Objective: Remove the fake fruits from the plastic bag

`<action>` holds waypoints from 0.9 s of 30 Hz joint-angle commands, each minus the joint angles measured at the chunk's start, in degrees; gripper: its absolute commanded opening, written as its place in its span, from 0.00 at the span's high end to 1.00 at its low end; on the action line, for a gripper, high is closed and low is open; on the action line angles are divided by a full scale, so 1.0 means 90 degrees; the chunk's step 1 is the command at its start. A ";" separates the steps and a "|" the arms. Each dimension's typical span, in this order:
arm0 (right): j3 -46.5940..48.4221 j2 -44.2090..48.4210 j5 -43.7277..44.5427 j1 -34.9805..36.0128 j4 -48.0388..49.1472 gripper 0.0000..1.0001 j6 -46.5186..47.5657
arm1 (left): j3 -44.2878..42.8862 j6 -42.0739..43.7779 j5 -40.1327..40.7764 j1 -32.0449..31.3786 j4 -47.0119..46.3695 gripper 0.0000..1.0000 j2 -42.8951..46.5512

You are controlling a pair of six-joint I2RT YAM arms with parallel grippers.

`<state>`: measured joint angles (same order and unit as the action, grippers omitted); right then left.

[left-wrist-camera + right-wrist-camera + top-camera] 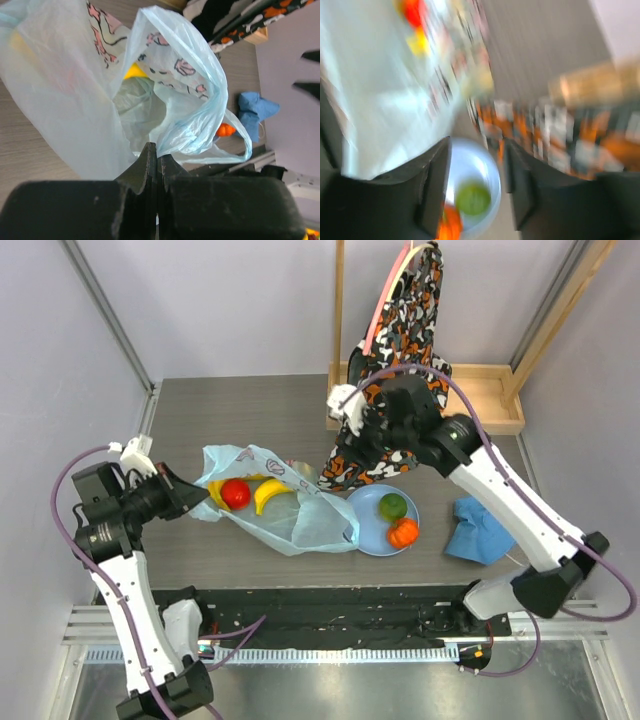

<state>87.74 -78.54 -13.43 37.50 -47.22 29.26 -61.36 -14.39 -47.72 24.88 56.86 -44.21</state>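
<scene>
The plastic bag (290,515) lies crumpled on the table with a red fruit (236,493) and a yellow banana bunch (268,492) inside. My left gripper (185,495) is shut on the bag's left edge; in the left wrist view the jaws (157,150) meet at the film (65,100), with the banana (134,71) showing through. A green fruit (392,505) and an orange fruit (403,532) rest on the pale-blue plate (375,502). My right gripper (352,440) moves fast, open and empty, behind the bag's right end. Its blurred view shows the plate (470,160) and green fruit (472,198) below.
A blue cloth (480,530) lies right of the plate. A patterned orange, black and white fabric (400,340) hangs from a wooden frame (490,395) at the back right, close behind my right wrist. Walls close in the table on the left, right and back.
</scene>
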 commanded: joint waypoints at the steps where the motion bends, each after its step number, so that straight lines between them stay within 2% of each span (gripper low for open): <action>1: 0.1226 -0.1203 -0.1797 0.0667 0.0646 0.53 -0.0195 | -0.0700 0.0611 -0.0576 0.0038 0.0858 1.00 -0.0302; 6: 0.0848 -0.2004 -0.2404 0.1262 0.1173 0.67 0.0821 | -0.1248 0.0769 -0.0440 0.0038 0.1377 1.00 -0.0605; 12: 0.0544 -0.2542 -0.2297 0.1459 0.1779 0.73 0.1241 | -0.1141 0.0867 -0.0293 -0.0449 0.1485 1.00 -0.0889; 15: 0.0456 -0.2786 -0.1966 0.1537 0.2306 0.73 0.1124 | -0.1043 0.0721 -0.0439 -0.0548 0.1339 1.00 -0.0928; 18: 0.0758 -0.3371 -0.1402 0.1703 0.2463 0.65 0.1299 | -0.0946 0.0662 -0.0469 -0.0577 0.1260 1.00 -0.0889; 19: 0.0903 -0.3556 -0.1205 0.1732 0.2541 0.54 0.1319 | -0.0936 0.0720 -0.0478 -0.0577 0.1299 1.00 -0.0908; 22: 0.1061 -0.4104 -0.0629 0.1771 0.2864 0.38 0.1562 | -0.1023 0.0867 -0.0333 -0.0655 0.1436 1.00 -0.0860; 27: 0.1353 -0.4709 -0.0334 0.1762 0.2952 0.33 0.2110 | -0.1258 0.1188 -0.0205 -0.0704 0.1738 1.00 -0.0763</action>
<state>96.29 -118.67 -20.78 53.28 -23.88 43.48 -70.02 -6.42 -49.84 18.94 69.84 -52.47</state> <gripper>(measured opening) 0.659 0.014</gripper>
